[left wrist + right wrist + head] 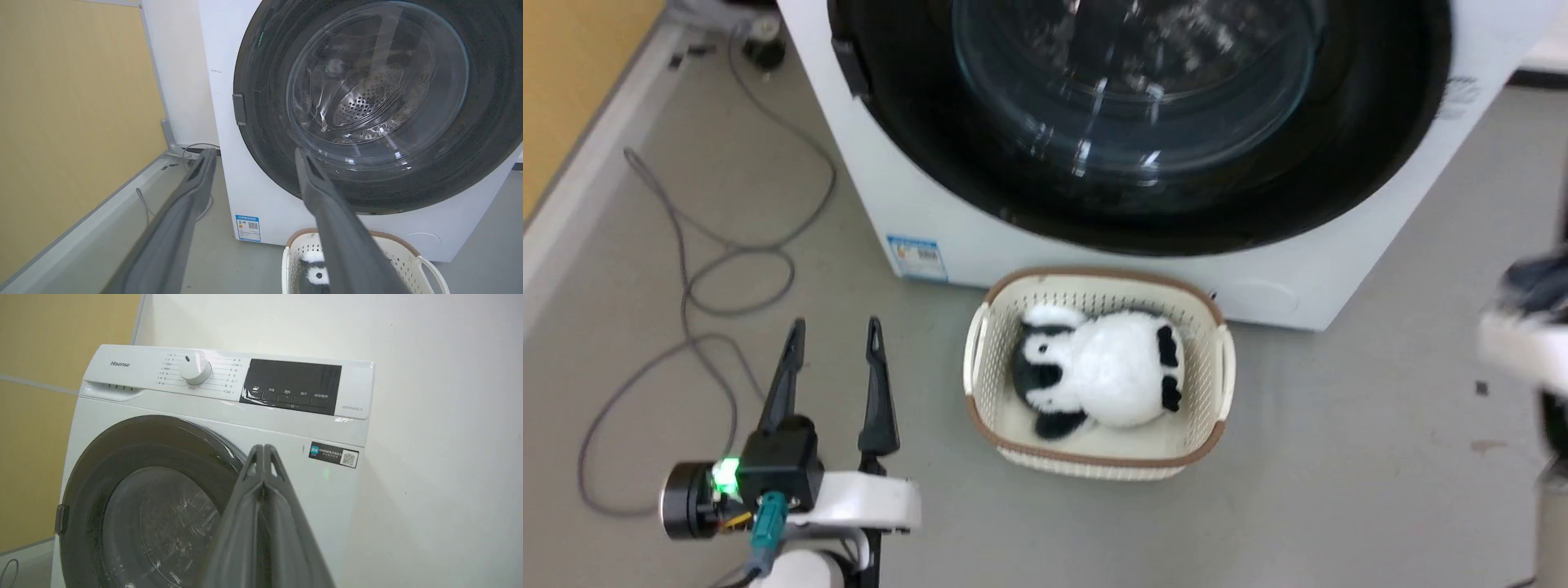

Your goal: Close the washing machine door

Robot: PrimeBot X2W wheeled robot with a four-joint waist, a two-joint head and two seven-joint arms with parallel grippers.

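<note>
The washing machine (1094, 261) is a white front-loader that stands before me. Its washing machine door (1135, 98), a glossy black rim around a bulging glass window, lies flat against the front. My left gripper (836, 327) hovers open and empty over the floor, low and left of the machine. In the left wrist view the left gripper (254, 152) points at the door (265, 122) and stands apart from it. My right gripper (259, 448) is shut on nothing, raised in front of the door's (163, 506) upper right rim, clear of the machine (204, 412).
A cream basket (980, 351) with a toy panda (1094, 367) sits on the floor right in front of the machine. Grey cables (686, 269) loop across the floor at left beside a yellow wall (61, 122). A white wall (449, 437) flanks the machine's right side.
</note>
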